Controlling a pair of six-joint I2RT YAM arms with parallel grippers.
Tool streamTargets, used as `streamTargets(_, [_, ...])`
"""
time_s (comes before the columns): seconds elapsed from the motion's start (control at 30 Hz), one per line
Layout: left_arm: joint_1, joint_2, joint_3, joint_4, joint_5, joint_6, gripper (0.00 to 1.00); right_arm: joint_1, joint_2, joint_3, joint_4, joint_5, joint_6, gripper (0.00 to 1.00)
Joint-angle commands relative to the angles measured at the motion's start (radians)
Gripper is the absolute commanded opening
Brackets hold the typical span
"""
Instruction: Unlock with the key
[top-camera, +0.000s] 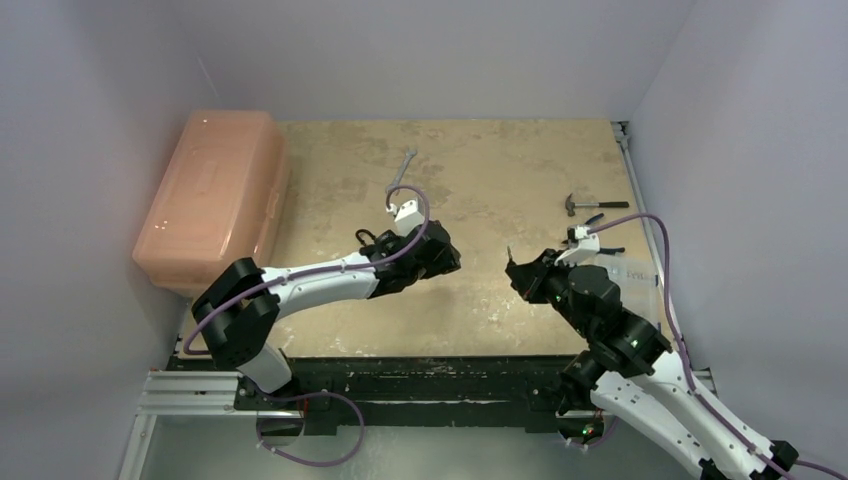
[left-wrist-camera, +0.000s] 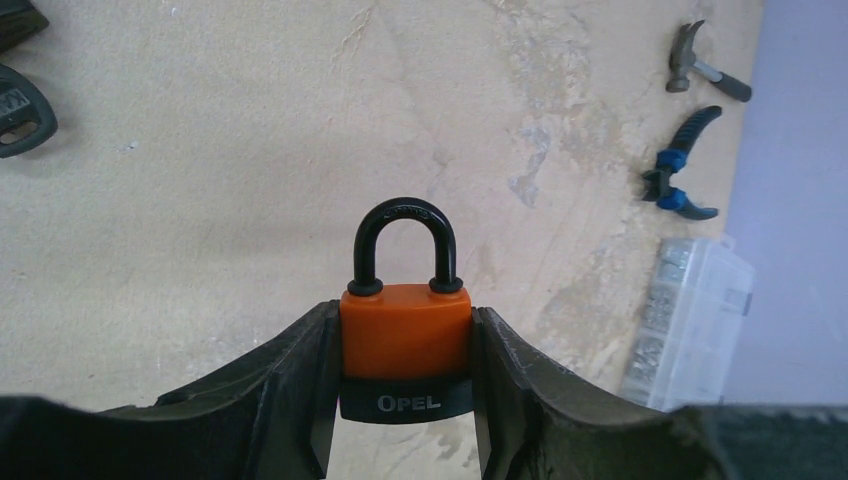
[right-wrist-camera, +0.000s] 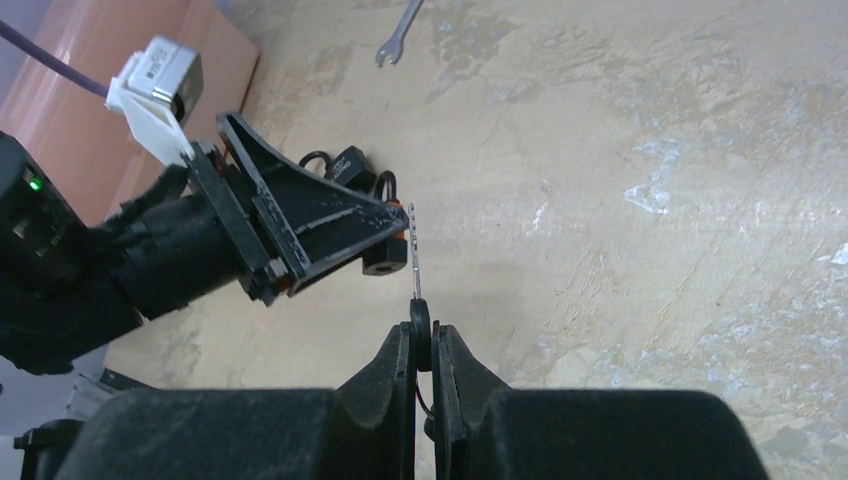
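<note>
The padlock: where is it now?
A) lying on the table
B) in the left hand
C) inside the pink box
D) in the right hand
B: in the left wrist view the left hand clamps the padlock by its orange body; the right hand holds the key.

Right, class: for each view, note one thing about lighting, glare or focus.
Top external: soft, even light, faint sheen on the pink box. Left wrist: padlock sharp, its lettering legible, shadows weak. Right wrist: key thin yet crisp, foreground dark.
</note>
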Motion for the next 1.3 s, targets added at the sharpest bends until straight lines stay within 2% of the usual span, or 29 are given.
streamTargets(0.0, [0.056, -0.058, 0.005, 0.038, 0.126, -0.070, 0.00, 0.001, 0.032, 0.045, 0.035, -0.047, -0.012, 0.00])
streamTargets(0.17, [0.114, -0.066, -0.014, 0.051, 0.293, -0.113, 0.00, 0.001, 0.067, 0.046, 0.052, -0.087, 0.006, 0.00])
streamTargets(0.37, [0.146, -0.069, 0.002, 0.002, 0.372, -0.119, 0.00, 0.001, 0.104, 0.039, 0.089, -0.148, 0.022, 0.00])
streamTargets(0.9, [0.152, -0.070, -0.019, -0.039, 0.329, -0.061, 0.00, 0.001, 0.150, -0.010, 0.159, -0.246, 0.041, 0.00])
streamTargets(1.07, [0.102, -0.004, 0.040, -0.192, 0.174, -0.010, 0.00, 0.001, 0.138, -0.039, 0.187, -0.296, 0.015, 0.00])
streamTargets(1.27, [0.082, 0.055, -0.015, -0.140, 0.143, -0.014, 0.00, 0.001, 0.112, -0.083, 0.246, -0.372, -0.006, 0.00])
